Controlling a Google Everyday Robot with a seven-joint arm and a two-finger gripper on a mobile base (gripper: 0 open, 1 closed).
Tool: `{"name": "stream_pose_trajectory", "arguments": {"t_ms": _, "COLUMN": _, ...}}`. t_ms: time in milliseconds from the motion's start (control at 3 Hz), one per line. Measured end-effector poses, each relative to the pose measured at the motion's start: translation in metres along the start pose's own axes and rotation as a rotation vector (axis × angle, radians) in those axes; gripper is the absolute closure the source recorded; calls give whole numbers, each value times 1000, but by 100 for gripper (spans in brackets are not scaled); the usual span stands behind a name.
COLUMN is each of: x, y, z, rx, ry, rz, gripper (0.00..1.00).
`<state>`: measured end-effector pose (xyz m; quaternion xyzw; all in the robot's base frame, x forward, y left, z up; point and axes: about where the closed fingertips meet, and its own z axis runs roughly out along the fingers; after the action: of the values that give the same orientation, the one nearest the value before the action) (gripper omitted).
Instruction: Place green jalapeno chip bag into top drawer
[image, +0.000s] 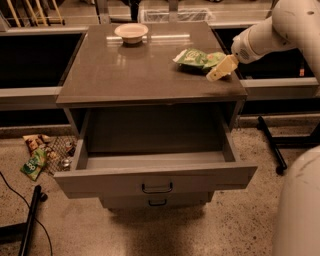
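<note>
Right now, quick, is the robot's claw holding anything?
Gripper: at the right end of the light-green shiny foil chip bag on the grey cabinet top; it isn't holding it.
</note>
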<state>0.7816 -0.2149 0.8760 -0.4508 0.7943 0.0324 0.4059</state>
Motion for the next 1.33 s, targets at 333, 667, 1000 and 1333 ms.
{"name": "stream_pose_trajectory", "arguments": {"t_ms": 333, "x": 11, "y": -18, "z": 30, "rx": 11, "ry": 5, "rz": 50, "gripper": 0}}
{"name": "stream_pose_trajectory", "arguments": {"t_ms": 667, "x": 18, "y": -27, "z": 46, "rx": 20, "ry": 13, "rz": 73, "gripper": 0}}
{"name": "stream_pose_trajectory", "arguments": {"t_ms": 1000, "x": 23, "y": -34, "z": 57, "rx": 27, "ry": 25, "rz": 85, "gripper": 19}}
{"name": "stream_pose_trajectory", "arguments": {"t_ms": 1333, "x": 22, "y": -36, "z": 60, "rx": 23, "ry": 21, "rz": 78, "gripper": 50}}
